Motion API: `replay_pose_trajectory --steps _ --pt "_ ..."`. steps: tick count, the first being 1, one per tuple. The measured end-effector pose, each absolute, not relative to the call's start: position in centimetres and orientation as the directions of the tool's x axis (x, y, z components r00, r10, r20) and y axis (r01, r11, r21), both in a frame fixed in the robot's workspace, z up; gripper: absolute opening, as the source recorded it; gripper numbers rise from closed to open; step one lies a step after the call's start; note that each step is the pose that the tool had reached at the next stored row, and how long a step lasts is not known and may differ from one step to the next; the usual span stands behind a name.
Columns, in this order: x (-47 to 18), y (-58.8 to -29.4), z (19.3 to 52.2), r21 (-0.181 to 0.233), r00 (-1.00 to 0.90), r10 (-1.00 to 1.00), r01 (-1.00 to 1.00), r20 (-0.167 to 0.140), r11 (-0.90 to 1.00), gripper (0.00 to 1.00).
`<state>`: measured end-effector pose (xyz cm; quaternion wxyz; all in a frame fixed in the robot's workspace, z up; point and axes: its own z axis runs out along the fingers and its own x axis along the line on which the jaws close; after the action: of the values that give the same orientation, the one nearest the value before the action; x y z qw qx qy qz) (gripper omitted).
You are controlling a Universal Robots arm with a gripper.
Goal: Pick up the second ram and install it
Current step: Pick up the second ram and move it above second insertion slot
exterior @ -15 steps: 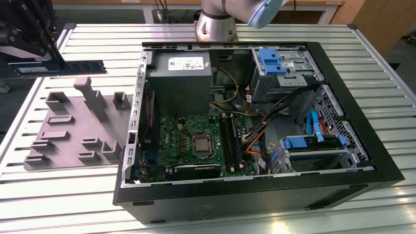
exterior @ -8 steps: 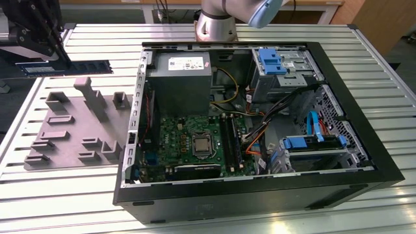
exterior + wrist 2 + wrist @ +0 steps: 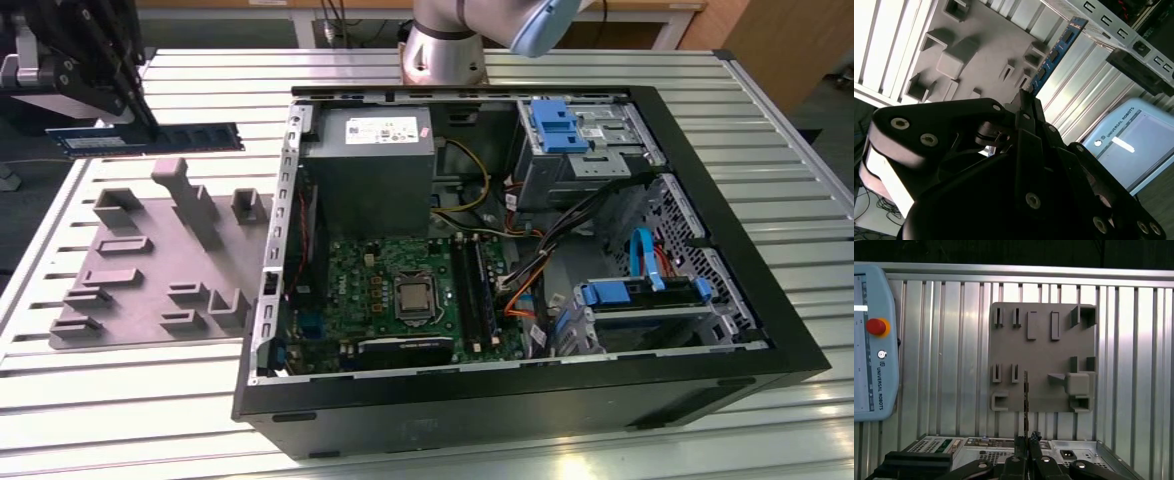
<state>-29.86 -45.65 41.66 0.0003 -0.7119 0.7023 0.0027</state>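
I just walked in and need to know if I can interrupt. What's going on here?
The arm's end effector is shut on the ram and holds it over the grey tray, on the exterior view's left of the open PC case. The ram is not yet in the motherboard inside the case.

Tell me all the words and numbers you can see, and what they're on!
Sticker on the grey power box: too small to read.
Sticker on the memory stick: too small to read.
Light-blue control tablet: a maker's name along its edge; its other print is too small to read.
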Motion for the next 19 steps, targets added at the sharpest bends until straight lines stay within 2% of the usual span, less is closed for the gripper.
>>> replay_pose_trajectory --steps 19 --pt "-27.1 -45.6 41.7 0.003 0.014 -1.0 -1.0 -0.004 -0.014 0.14"
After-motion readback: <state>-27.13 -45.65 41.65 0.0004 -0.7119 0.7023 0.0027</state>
